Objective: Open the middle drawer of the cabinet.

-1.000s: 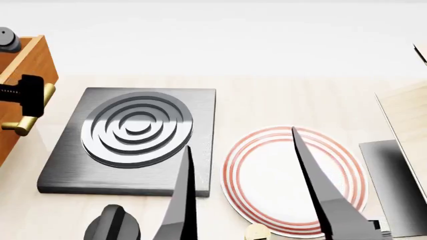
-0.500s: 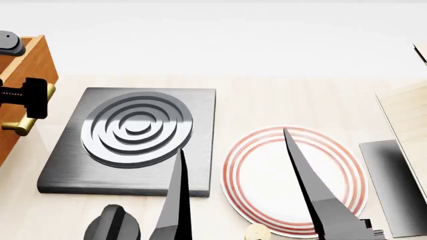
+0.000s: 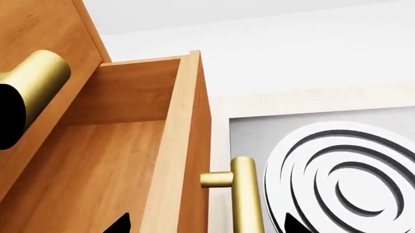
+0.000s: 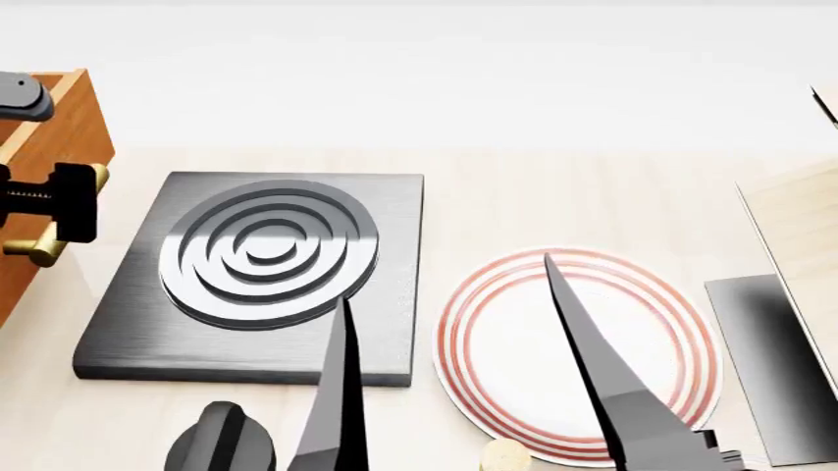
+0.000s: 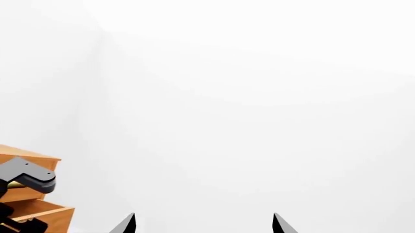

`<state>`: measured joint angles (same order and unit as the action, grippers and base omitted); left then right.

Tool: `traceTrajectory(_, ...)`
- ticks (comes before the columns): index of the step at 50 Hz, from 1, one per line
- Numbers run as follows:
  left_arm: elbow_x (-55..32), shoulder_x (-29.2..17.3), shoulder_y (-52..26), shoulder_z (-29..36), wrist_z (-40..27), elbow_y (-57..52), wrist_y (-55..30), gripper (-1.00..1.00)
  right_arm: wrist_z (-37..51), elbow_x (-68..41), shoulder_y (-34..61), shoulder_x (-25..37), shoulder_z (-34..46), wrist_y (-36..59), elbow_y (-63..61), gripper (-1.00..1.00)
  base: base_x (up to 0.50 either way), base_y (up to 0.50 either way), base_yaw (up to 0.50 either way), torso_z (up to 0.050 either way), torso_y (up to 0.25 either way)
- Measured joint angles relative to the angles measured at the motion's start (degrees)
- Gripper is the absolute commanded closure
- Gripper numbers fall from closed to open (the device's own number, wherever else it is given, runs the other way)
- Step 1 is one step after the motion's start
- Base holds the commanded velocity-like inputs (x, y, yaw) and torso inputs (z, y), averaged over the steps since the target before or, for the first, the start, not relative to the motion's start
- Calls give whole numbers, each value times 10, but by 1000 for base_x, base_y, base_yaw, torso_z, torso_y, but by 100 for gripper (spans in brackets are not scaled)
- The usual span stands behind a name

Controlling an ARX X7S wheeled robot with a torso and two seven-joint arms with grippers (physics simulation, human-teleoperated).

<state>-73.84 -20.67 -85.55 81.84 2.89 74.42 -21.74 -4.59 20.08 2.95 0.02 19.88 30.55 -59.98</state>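
Your cabinet [image 4: 46, 137] sat at nine o'clock in the head view, orange-brown wood, mostly cut off by the frame edge. In the left wrist view, the middle drawer [image 3: 123, 160] stood pulled out, its wooden inside bare, its brass bar handle [image 3: 245, 194] on the front.

Right gripper [image 4: 452, 294]: two long, tapering dark-grey fingers [image 4: 596, 363] with glossy faces. Left gripper [image 4: 59, 201]: black, blocky (threaded black rod alongside), grey housing above.
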Motion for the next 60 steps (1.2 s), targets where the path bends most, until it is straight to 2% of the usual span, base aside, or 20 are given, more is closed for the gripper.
traceTrajectory(22, 59, 7, 11, -60, 6, 2, -6, -100, -4, 3, 0, 0, 4, 1, 0, -100, 0, 0, 0, 0, 0)
traceTrajectory(37, 77, -5, 20, -77, -12, -47, -15, -100, -7, 8, -1, 0, 10, 0, 0, -100, 0, 0, 0, 0, 0)
traceTrajectory(60, 42, -56, 48, -118, -122, -248, -54, -100, -12, 11, -2, 0, 11, -1, 0, -100, -1, 0, 1, 0, 1)
